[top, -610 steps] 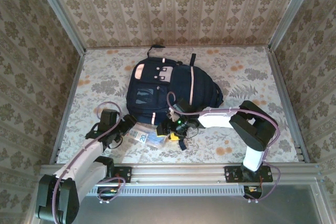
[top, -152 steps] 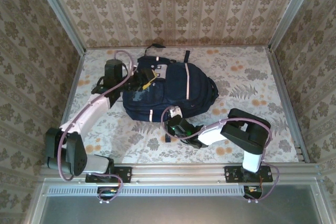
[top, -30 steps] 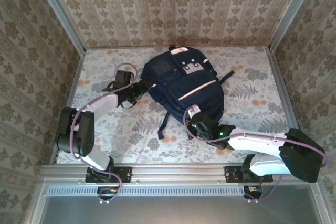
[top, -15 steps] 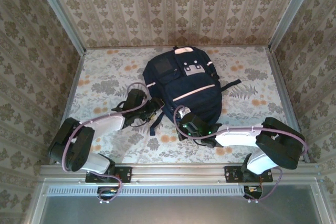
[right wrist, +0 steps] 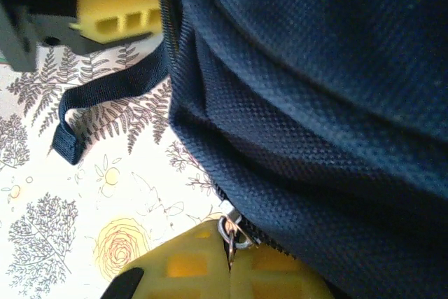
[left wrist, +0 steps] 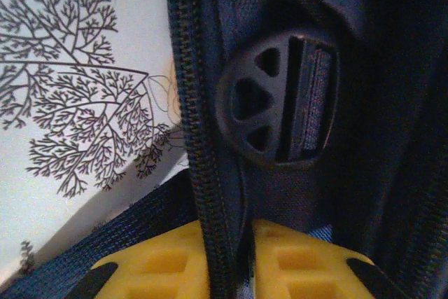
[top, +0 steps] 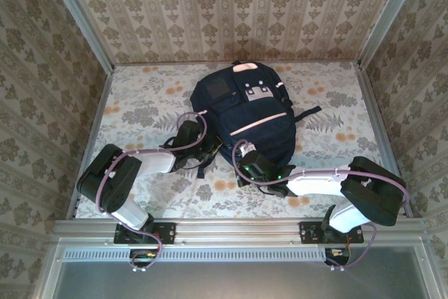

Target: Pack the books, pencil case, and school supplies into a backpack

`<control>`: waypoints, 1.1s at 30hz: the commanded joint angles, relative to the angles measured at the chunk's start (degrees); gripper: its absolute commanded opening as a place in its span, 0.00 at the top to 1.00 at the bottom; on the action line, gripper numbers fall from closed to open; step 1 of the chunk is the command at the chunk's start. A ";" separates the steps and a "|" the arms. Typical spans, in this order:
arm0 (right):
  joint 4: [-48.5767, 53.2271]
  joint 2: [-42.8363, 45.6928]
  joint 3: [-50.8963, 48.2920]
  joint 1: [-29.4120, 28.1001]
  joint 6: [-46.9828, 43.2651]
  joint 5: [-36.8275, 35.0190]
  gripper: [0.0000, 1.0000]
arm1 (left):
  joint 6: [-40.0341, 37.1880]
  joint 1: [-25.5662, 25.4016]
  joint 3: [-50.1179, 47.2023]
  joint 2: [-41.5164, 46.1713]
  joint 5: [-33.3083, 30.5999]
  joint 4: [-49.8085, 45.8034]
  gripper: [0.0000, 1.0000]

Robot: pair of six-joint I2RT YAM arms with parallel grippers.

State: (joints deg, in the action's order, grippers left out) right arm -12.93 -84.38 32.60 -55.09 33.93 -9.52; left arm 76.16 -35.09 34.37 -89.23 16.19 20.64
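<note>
Lying at frame centre, the backpack point(top: 245, 113) is gripped at its lower edge: left gripper point(left wrist: 229, 246) closing on the zipper track point(left wrist: 190, 89), right gripper point(right wrist: 231, 260) clamped on the zipper pull point(right wrist: 234, 236); packing is judged done, zipping outstanding.

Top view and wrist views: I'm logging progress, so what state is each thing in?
large navy-blue fabric backpack: lying flat, front pockets up.
metal zipper pull: clamped, at the bag's edge.
left gripper: closing on the backpack's zipper edge.
right gripper: shut on the zipper pull.
</note>
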 commanded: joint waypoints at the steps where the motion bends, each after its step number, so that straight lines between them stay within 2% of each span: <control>1: 7.09 0.78 0.86 -0.36 2.65 -4.10 1.00 | -3.43 1.89 0.07 5.41 -4.23 -5.09 0.84; 8: 19.64 3.36 3.11 -0.29 4.37 -7.17 1.00 | -6.39 4.62 -0.77 11.01 -5.85 -12.03 0.89; 17: 24.72 11.34 0.10 1.03 5.44 -7.06 1.00 | -7.66 7.49 -2.74 13.02 -5.30 -13.47 0.92; 22: 27.39 15.16 -1.82 4.81 6.08 -6.82 1.00 | -9.07 8.56 -2.30 13.86 -5.03 -15.08 0.92; 27: 26.92 19.30 -4.19 11.62 7.91 -2.49 1.00 | -10.98 11.25 -1.73 14.85 -3.97 -16.92 0.93; 30: 23.05 19.11 -3.48 11.60 3.94 2.75 1.00 | -14.04 11.49 0.89 14.47 -3.77 -19.89 0.92; 33: 18.59 15.66 -1.23 11.19 1.47 10.15 1.00 | -19.93 11.92 8.67 9.51 -2.65 -25.00 0.80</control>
State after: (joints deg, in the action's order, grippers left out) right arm 8.16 -66.28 29.54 -43.90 38.41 -6.48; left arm 63.16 -24.77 35.57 -76.97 16.25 0.80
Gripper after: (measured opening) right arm 0.058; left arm 0.168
